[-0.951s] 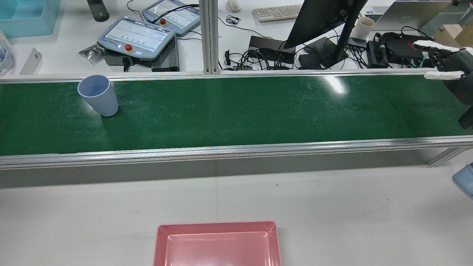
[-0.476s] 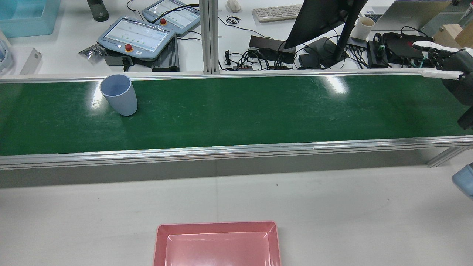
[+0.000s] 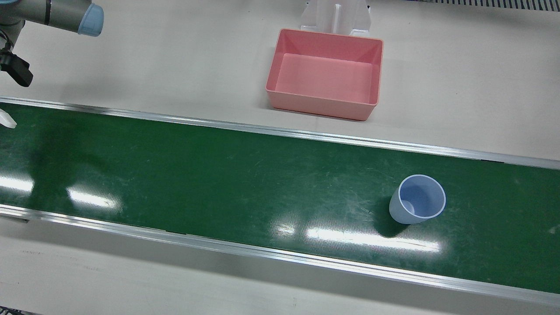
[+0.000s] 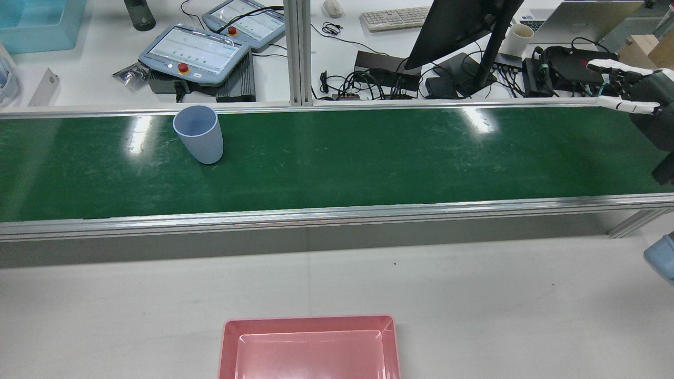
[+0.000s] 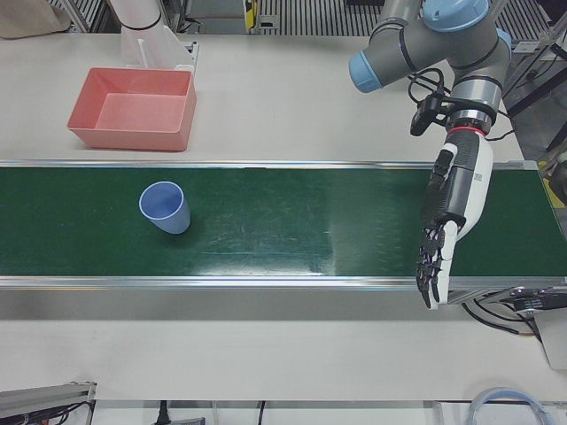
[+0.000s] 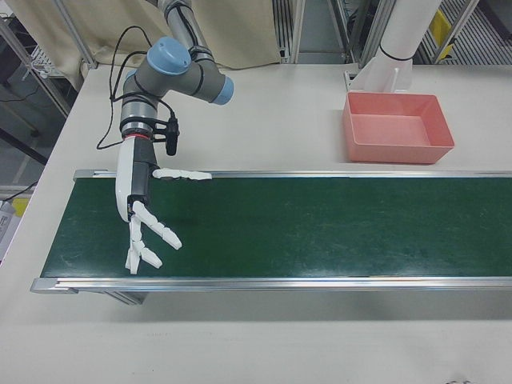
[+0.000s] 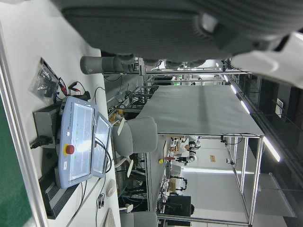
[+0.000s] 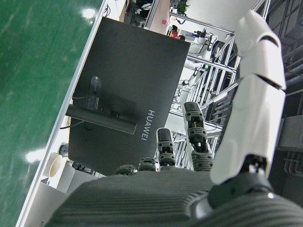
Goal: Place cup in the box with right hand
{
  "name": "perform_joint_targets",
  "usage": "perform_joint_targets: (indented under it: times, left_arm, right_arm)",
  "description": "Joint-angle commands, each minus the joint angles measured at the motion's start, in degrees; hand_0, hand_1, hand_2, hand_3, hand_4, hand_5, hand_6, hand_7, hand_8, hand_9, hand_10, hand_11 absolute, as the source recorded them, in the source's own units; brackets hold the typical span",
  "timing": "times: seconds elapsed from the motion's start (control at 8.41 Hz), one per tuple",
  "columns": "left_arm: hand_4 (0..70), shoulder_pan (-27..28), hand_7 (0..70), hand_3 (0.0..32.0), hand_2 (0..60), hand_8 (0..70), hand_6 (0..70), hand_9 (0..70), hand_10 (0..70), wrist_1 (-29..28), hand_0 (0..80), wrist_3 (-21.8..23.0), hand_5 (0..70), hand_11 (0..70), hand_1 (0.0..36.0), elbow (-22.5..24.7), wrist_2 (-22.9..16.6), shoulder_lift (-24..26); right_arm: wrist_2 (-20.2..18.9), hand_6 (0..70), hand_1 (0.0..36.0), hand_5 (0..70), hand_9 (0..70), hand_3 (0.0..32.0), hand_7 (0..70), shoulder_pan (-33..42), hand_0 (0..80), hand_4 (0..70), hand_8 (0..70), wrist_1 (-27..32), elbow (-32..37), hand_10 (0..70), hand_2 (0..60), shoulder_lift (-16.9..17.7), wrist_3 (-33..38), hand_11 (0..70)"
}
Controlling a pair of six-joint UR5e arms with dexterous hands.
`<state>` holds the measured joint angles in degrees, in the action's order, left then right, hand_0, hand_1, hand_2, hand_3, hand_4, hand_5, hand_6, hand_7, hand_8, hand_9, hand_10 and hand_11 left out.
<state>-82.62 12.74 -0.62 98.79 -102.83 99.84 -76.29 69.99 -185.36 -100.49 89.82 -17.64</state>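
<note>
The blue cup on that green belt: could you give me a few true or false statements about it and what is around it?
1. The blue cup stands upright on the green belt. True.
2. The pink box already holds the cup. False: the box is empty.
3. The right hand grips the cup. False: its fingers are spread, far from it.
4. The box sits on the pale table, off the belt. True.
</note>
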Motion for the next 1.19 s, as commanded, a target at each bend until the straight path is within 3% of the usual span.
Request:
perform_joint_targets:
  times: [0.0,0.12,0.24,0.59,0.71,0.95,1.07]
  left_arm:
    - [0.0,0.00,0.0,0.0,0.0,0.0,0.0,0.0,0.0,0.00,0.0,0.00,0.0,0.0,0.0,0.00,0.00,0.00]
    - [0.0,0.00,0.0,0.0,0.0,0.0,0.0,0.0,0.0,0.00,0.0,0.00,0.0,0.0,0.0,0.00,0.00,0.00]
    - [0.0,0.00,0.0,0.0,0.0,0.0,0.0,0.0,0.0,0.00,0.0,0.00,0.0,0.0,0.0,0.00,0.00,0.00]
    - [0.0,0.00,0.0,0.0,0.0,0.0,0.0,0.0,0.0,0.00,0.0,0.00,0.0,0.0,0.0,0.00,0.00,0.00]
    - [0.0,0.00,0.0,0.0,0.0,0.0,0.0,0.0,0.0,0.00,0.0,0.00,0.0,0.0,0.0,0.00,-0.09,0.00]
    - [0.0,0.00,0.0,0.0,0.0,0.0,0.0,0.0,0.0,0.00,0.0,0.00,0.0,0.0,0.0,0.00,0.00,0.00]
    - [0.0,0.00,0.0,0.0,0.0,0.0,0.0,0.0,0.0,0.00,0.0,0.00,0.0,0.0,0.0,0.00,0.00,0.00]
  right_arm:
    - [0.00,6.2,16.9,4.9,6.4,0.0,26.4,-0.03,51.7,10.1,0.5,0.00,0.03,0.0,7.0,0.00,-0.03,0.0]
    - [0.00,6.2,16.9,4.9,6.4,0.0,26.2,-0.03,51.7,10.1,0.6,0.00,0.03,0.0,7.1,-0.09,-0.03,0.0]
    - [0.00,6.3,16.0,4.9,6.4,0.0,26.3,-0.03,52.1,11.4,0.6,0.00,0.03,0.0,3.5,-0.09,-0.12,0.0]
    - [0.00,6.3,17.9,4.9,6.5,0.0,26.8,-0.03,51.2,9.2,0.6,-0.09,0.03,0.0,10.6,-0.09,-0.12,0.0]
    - [0.00,6.4,16.2,4.9,6.7,0.0,27.0,-0.03,52.3,11.6,0.7,0.00,0.03,0.0,3.5,0.00,-0.12,0.0]
    - [0.00,6.3,16.3,4.9,6.4,0.0,26.8,-0.03,52.4,11.6,0.5,0.00,0.03,0.0,3.5,-0.09,-0.12,0.0]
    - [0.00,6.4,18.1,4.9,6.6,0.0,27.1,-0.12,51.5,9.3,0.6,0.00,0.03,0.0,10.7,-0.09,-0.12,0.0]
